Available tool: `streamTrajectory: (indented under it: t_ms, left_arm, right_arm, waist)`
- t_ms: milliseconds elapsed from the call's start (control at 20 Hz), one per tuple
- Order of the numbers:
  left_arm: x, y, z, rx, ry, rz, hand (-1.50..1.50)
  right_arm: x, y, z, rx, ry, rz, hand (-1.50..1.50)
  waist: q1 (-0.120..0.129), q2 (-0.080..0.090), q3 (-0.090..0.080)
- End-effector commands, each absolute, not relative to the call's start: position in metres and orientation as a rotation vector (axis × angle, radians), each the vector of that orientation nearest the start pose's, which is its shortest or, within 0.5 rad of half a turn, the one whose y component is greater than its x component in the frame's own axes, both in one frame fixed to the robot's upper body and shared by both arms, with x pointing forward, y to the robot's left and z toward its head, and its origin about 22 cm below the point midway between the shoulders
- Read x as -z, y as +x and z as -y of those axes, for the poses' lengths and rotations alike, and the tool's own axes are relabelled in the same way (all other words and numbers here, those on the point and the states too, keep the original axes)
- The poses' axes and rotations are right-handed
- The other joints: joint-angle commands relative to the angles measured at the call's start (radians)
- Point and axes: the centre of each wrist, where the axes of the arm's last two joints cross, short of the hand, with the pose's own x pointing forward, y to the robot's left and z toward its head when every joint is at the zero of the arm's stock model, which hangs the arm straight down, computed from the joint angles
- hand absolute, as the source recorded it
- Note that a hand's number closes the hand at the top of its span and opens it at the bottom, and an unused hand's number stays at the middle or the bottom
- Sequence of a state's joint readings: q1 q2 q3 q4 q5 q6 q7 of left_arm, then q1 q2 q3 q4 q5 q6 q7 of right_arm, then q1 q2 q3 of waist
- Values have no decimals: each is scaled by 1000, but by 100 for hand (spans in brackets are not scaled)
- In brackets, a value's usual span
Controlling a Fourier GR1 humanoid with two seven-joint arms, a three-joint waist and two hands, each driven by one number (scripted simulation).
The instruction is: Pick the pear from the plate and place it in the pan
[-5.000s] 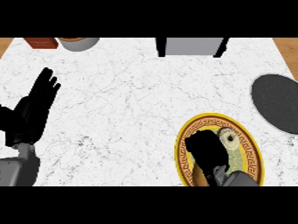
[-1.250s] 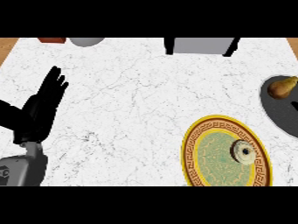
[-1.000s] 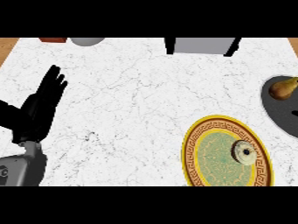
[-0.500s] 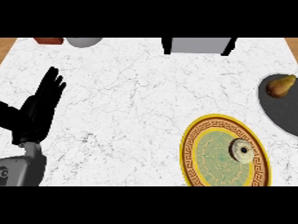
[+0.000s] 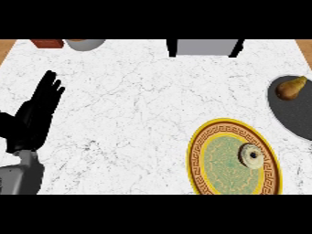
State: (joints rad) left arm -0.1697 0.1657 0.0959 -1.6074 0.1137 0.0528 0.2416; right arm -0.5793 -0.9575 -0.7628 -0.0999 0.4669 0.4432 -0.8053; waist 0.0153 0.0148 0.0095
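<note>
A brownish-yellow pear (image 5: 291, 87) lies in the dark grey pan (image 5: 308, 114) at the right edge, near the pan's far rim. The gold-rimmed green plate (image 5: 233, 158) sits at the lower right and holds a small round ring-shaped item (image 5: 252, 155). My left hand (image 5: 30, 116) rests open at the left, fingers up, far from the plate and pan. My right hand does not show in the head view.
At the counter's far edge stand a grey boxy object (image 5: 206, 46), a pale bowl (image 5: 85, 44) and a red-brown item (image 5: 47, 43). Wood floor shows beyond the marble top at both upper corners.
The right hand, which hovered by the pear over the pan, has withdrawn out of view. The pear stays in the pan. The left hand has not moved.
</note>
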Motion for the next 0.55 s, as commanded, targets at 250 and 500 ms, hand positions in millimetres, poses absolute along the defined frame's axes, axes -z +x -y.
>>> streamTrajectory:
  t_ms: [250, 500]
  left_arm:
    - [-59, 277, -274, -61, 108, 1520, 0]
    - [-62, 278, -266, -38, 82, 1530, 0]
  right_arm:
    - [-83, 183, 612, -137, -330, 1731, -150]
    - [-77, 177, 612, -138, -358, 1733, -150]
  waist:
    - [-13, -4, 1]
    - [-8, -6, 1]
